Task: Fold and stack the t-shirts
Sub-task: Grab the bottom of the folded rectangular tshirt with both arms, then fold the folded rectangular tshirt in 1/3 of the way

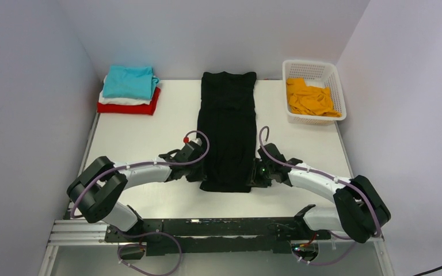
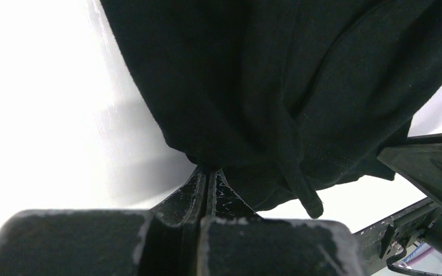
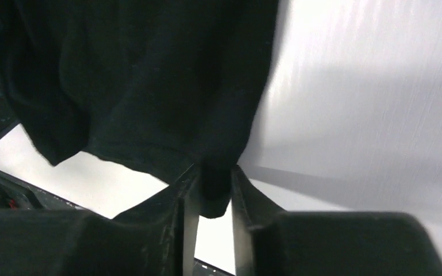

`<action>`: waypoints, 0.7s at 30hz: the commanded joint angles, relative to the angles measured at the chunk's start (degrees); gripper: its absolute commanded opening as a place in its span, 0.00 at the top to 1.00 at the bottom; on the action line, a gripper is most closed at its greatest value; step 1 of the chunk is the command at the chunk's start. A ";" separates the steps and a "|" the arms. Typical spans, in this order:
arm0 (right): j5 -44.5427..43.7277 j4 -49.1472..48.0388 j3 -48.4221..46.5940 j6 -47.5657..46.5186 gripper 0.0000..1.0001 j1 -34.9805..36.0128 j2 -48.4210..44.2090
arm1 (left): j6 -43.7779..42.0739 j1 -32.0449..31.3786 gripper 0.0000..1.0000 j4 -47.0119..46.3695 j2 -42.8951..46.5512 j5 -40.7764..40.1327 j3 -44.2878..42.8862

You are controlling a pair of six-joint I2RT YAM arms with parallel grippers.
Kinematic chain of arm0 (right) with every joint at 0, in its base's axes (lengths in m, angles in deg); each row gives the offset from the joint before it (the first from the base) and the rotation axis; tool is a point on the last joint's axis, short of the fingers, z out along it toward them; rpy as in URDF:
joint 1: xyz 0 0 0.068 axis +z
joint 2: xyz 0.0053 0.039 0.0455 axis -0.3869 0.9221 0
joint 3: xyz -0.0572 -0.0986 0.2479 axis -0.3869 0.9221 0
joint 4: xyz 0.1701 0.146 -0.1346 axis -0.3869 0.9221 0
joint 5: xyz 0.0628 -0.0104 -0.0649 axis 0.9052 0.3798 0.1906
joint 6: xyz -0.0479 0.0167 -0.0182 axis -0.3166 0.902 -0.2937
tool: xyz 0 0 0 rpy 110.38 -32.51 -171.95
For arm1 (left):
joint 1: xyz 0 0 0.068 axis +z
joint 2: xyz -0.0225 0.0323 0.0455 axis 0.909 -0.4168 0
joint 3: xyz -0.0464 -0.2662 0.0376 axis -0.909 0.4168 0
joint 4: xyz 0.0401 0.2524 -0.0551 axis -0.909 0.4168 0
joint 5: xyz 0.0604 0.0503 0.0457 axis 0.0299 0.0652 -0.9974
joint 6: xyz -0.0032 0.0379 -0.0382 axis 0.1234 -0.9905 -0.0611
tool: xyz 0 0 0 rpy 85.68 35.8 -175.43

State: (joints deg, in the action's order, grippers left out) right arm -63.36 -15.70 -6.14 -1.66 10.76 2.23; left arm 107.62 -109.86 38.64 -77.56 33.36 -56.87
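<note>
Left hand (image 2: pixel 207 171) and right hand (image 3: pixel 214 173) each pinch the black t-shirt (image 1: pixel 227 115), between folded stack (image 1: pixel 129 86) and basket (image 1: pixel 315 119).

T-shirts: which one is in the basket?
The orange t-shirt, crumpled in the white basket; the black t-shirt lies spread mid-table, the others sit in a folded stack.

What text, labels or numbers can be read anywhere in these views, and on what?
None readable in any view.
The black shirt, the folded stack, the orange shirt, the basket and the table show no lettering, logo or number.
</note>
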 commanded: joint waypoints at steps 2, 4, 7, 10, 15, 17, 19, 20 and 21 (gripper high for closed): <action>2.72 -0.38 5.20 2.22 0.85 -0.04 -1.70 | -0.24 -2.20 1.00 7.25 0.41 2.46 3.64; 4.34 1.57 7.20 2.34 1.00 -0.08 -4.51 | -1.01 -2.35 1.00 8.06 2.46 3.33 4.39; 6.82 7.18 8.46 1.58 1.00 -0.08 -9.59 | -2.74 -2.88 1.00 11.98 5.37 4.36 5.33; 6.20 12.16 8.82 0.75 1.00 -0.04 -13.85 | -4.05 -3.06 1.00 13.78 7.11 4.61 7.12; 11.81 7.65 11.31 1.37 1.00 -0.05 -12.12 | -5.35 -3.97 1.00 9.56 5.35 9.99 7.85; 13.62 7.17 11.82 1.22 0.99 -0.06 -11.55 | -5.28 -4.65 1.00 10.01 4.75 10.13 7.47; 13.44 8.34 11.50 0.58 0.97 -0.04 -11.71 | -5.22 -4.66 1.00 12.08 4.52 8.03 6.86; 12.52 9.49 10.76 0.07 0.97 -0.08 -11.83 | -5.31 -4.70 1.00 12.93 4.73 7.29 6.65; 11.73 10.71 9.99 -0.34 0.97 -0.05 -12.07 | -5.31 -4.69 1.00 13.48 4.99 6.86 6.46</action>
State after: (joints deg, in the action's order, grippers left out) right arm -52.10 -9.47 4.35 -0.46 10.49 -9.86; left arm 104.60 -113.66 44.52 -70.79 42.11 -51.45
